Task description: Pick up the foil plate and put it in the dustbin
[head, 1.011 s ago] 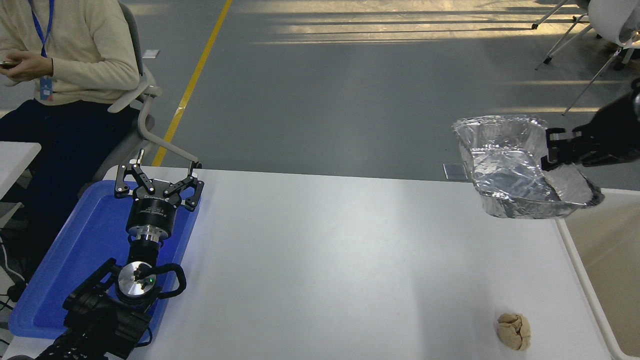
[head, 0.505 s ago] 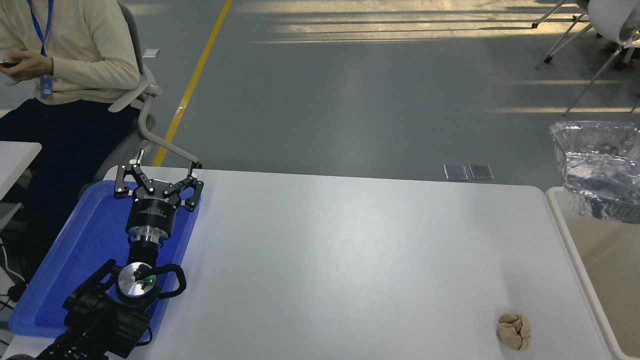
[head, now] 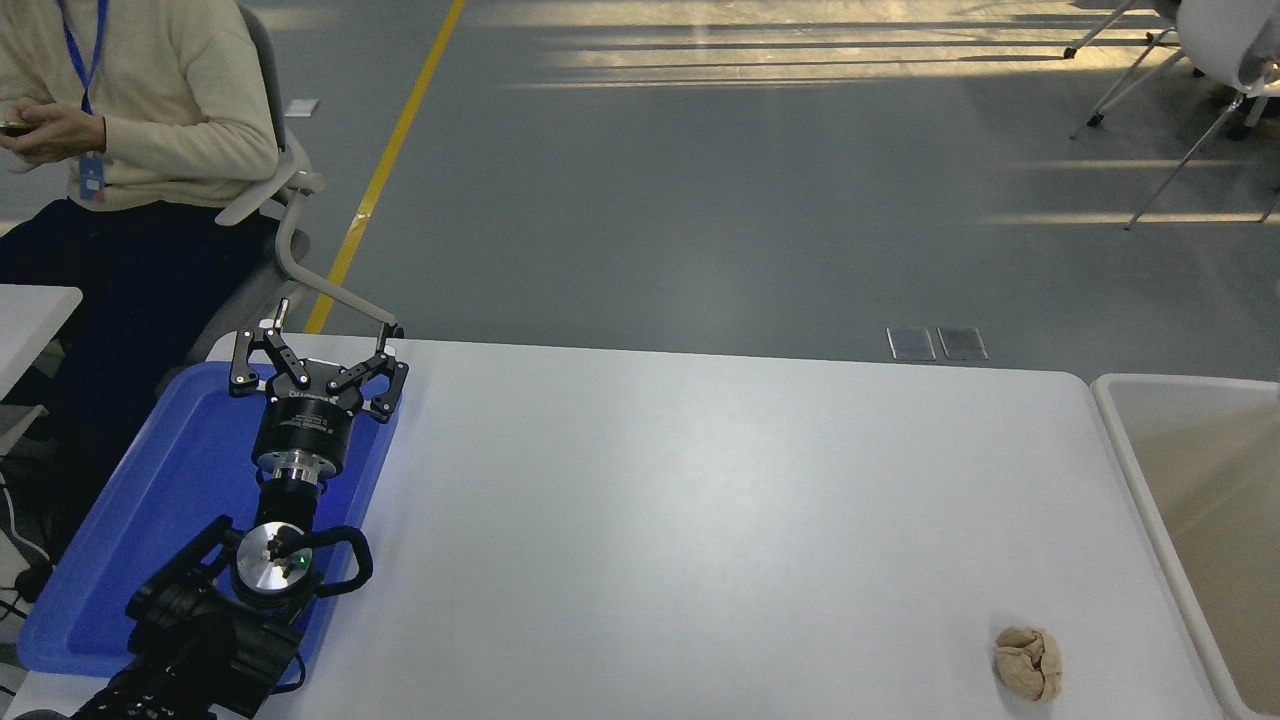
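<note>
White bench (head: 700,520) fills the lower middle of the head view. Left gripper (head: 318,362) is parked at approx 8 o'clock, over the blue tray (head: 150,500) at the bench's left edge, arm coming in from the lower-left corner; its fingers (head: 244,365) are spread wide w/ nothing between them. Right arm & gripper are out of frame, so no way to tell how those fingers sit. Foil plate doesn't show anywhere in this view, neither on the bench nor in the visible part of the bin. Dustbin (head: 1120,440) sits at 3 o'clock, just beside the bench's right edge, pale rim & beige inner walls; only its left portion is in frame and that portion holds nothing visible. Tan wadded paper ball (head: 1028,662) lies on the bench at approx 5 o'clock, near the bin's rim but apart from it. At 10–11 o'clock a person in a cream sweater (head: 150,90) sits on a chair (head: 290,220) beyond the bench's far-left corner, hands together at the frame's left edge. Grey floor w/ a yellow line (head: 400,140) runs behind.
</note>
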